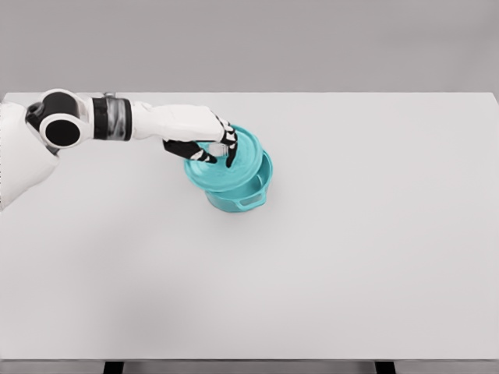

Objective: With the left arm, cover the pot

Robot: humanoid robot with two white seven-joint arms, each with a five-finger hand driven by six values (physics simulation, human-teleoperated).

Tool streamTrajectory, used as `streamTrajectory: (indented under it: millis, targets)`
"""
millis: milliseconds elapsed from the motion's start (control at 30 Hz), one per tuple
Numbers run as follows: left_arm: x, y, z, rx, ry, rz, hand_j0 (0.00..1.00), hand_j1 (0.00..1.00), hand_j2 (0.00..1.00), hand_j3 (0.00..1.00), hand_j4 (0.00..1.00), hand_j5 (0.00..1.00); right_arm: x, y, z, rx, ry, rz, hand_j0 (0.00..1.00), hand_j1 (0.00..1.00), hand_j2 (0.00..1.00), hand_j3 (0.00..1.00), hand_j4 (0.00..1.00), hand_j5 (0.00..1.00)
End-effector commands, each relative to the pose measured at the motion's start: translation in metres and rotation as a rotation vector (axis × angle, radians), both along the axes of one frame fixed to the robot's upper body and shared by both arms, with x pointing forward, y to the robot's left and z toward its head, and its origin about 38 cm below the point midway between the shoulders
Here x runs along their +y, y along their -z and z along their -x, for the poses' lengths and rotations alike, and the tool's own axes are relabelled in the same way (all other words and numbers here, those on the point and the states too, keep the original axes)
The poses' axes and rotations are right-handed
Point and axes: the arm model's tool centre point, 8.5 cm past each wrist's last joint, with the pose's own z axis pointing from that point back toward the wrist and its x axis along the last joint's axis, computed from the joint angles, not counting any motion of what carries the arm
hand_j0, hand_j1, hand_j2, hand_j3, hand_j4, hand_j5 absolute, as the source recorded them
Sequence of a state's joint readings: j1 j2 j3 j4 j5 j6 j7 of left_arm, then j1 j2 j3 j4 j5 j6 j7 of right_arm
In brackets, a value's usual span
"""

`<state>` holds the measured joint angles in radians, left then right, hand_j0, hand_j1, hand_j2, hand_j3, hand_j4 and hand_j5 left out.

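Left hand (204,145) clamped on teal lid (234,167), apparently by its top knob. Lid sits offset over teal pot (248,196), mid-table. Rigid, probably light; knob looks the best hold.

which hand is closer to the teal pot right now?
Left. The left hand is over the pot, fingers closed on the teal lid, which sits offset toward the pot's upper left rather than seated. The right hand is not in view.

Lid knob (217,148) — hidden under robot hand (204,145); pot (245,195) interior mostly covered
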<state>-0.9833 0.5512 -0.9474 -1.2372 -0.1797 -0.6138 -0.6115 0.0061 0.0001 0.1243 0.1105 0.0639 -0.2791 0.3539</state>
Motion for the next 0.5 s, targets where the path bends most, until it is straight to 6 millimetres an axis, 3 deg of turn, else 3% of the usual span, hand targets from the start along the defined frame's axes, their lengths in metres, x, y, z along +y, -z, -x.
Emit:
streamTrajectory:
  millis: [0,467]
  targets:
    - [-0.005,0.006,0.000,0.017,0.003,0.001,0.43,0.43,0.43,0.43,0.43,0.43,0.000,0.000,0.000,0.000,-0.001,0.000,1.00,1.00,1.00,1.00,1.00,1.00]
    - [-0.018,0.008,-0.002,0.020,0.021,-0.008,0.43,0.43,0.43,0.43,0.43,0.43,0.000,0.000,0.000,0.000,-0.001,0.000,1.00,1.00,1.00,1.00,1.00,1.00]
